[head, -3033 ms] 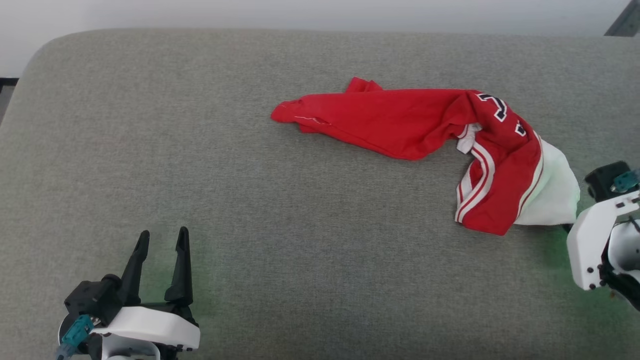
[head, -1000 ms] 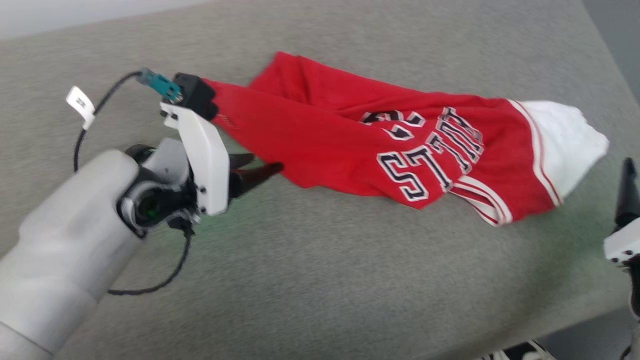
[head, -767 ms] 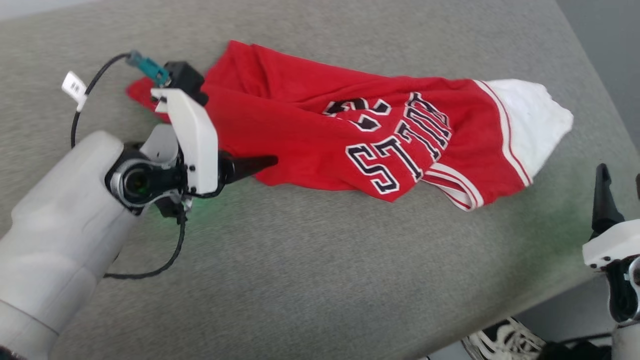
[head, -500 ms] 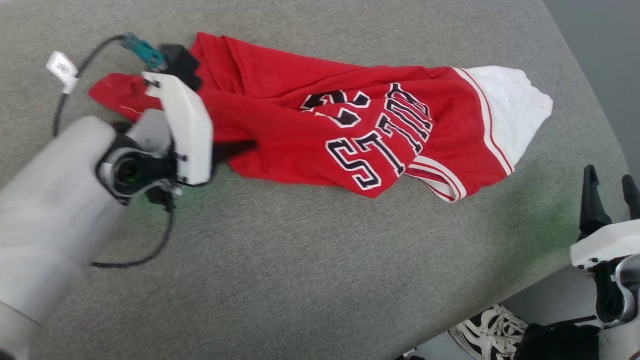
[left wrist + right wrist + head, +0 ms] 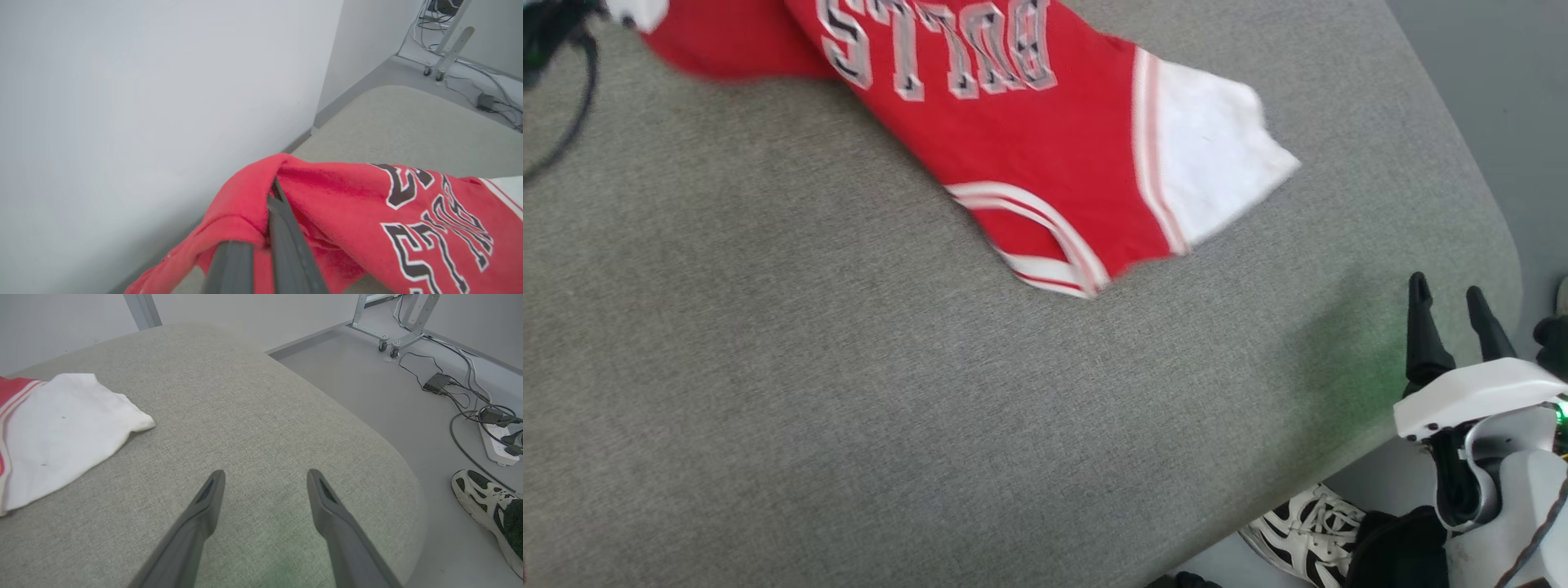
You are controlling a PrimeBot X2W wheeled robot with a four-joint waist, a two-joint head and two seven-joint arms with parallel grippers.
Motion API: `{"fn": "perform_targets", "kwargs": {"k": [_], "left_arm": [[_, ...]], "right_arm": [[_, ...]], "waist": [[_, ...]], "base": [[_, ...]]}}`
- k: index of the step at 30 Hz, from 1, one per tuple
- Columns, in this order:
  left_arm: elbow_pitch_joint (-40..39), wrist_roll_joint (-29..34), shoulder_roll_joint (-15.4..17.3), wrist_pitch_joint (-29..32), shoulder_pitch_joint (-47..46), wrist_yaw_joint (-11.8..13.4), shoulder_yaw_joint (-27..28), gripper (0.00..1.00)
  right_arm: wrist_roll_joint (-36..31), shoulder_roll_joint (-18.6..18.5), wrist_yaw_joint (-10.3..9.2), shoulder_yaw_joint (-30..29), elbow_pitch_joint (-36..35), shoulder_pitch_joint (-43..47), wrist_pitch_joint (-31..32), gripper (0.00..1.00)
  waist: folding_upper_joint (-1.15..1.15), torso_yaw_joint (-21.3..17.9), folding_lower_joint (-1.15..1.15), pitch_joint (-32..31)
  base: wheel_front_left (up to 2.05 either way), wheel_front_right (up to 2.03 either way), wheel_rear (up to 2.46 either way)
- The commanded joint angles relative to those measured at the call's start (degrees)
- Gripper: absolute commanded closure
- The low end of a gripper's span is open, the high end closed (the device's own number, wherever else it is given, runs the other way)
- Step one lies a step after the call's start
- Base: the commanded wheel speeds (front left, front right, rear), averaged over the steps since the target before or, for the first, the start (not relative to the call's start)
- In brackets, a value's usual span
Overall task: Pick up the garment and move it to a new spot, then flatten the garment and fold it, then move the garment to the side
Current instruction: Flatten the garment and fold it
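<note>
Since the garment (image 5: 1045, 139) is now pinched at a bunched fold of its red body, the picking-up step looks begun. Half a second ago the left gripper (image 5: 269, 212) stood with its fingers apart beside that end, and now they are clamped together with cloth draped over both. The head camera has swung too, so the shirt's shift toward the top of that view is no sure sign of travel, though its blurred edges suggest it is being tugged. Its other end lies on the cushion (image 5: 849, 367), the white sleeve (image 5: 1217, 155) pointing toward the right edge and apart from the rounded near-right corner. The jersey is thin, soft knit, creased into a long rumpled band. Striped red-and-white trim curls along its lower edge, and the black, white-outlined lettering (image 5: 939, 49) reads upside down. Held at one point, it will likely sag and drag. The cushion is flat grey woven upholstery with rounded corners. Over that near-right corner hovers the right gripper (image 5: 1446, 287), its fingers spread wide and holding nothing. Flattening and folding remain undone.
</note>
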Motion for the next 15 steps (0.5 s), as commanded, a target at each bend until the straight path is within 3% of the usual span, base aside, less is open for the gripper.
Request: {"fn": "perform_targets", "kwargs": {"k": [1, 7, 9, 10, 11, 15], "left_arm": [[2.09, 2.6, -1.04, -3.01, -1.77, 0.74, -0.92, 1.0], [11.73, 5.55, -5.28, -6.95, -0.94, 0.8, -3.32, 1.0], [14.92, 4.13, -5.97, -5.58, 0.48, 0.55, -3.16, 0.65], [15.97, 3.86, -6.27, -4.75, 1.1, 0.32, -3.57, 0.2], [16.94, 2.89, -6.64, -3.49, 1.8, 0.19, -3.66, 0.0], [17.18, 0.14, -7.41, 0.31, 3.91, -0.22, -3.96, 0.0]], "right_arm": [[0.22, 0.2, -0.02, 0.37, 0.33, -0.44, -0.61, 0.0], [0.74, 0.53, -0.02, 2.02, 1.79, -1.25, -1.26, 0.0], [0.79, 0.61, -0.02, 2.65, 2.0, -1.63, -1.4, 0.0], [0.83, 0.66, -0.02, 2.89, 2.14, -1.7, -1.41, 0.0], [0.8, 0.6, -0.02, 2.84, 2.24, -1.64, -1.48, 0.0], [0.3, 0.15, -0.02, 2.71, 2.15, -1.11, -1.26, 0.0]], "waist": [[0.0, -0.34, 0.0, 0.17], [0.0, -1.11, 0.0, 0.59], [0.0, -1.11, 0.0, 0.6], [0.0, -0.97, 0.0, 0.53], [0.0, -0.65, 0.0, 0.39], [0.0, 1.05, 0.0, -0.55]], "base": [[0.0, 0.0, 0.0], [0.0, 0.0, 0.0], [0.0, 0.0, 0.0], [0.0, 0.0, 0.0], [0.0, 0.0, 0.0], [0.0, 0.0, 0.0]]}}
